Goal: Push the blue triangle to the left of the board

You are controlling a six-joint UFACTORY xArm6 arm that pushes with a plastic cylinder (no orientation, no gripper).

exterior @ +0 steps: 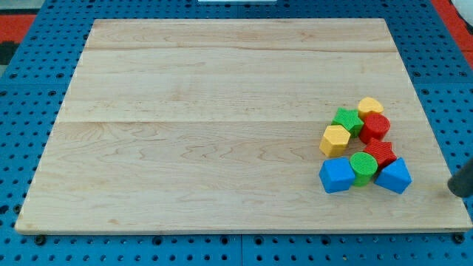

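The blue triangle lies near the board's lower right, at the bottom right of a tight cluster of blocks. It touches the green cylinder on its left and the red star above it. A blue cube sits left of the green cylinder. My tip shows as a dark rod end at the view's right edge, to the right of the blue triangle and apart from it, near the board's right edge.
Above in the cluster are a yellow hexagon, a green star, a red cylinder and a yellow block. The wooden board lies on a blue pegboard.
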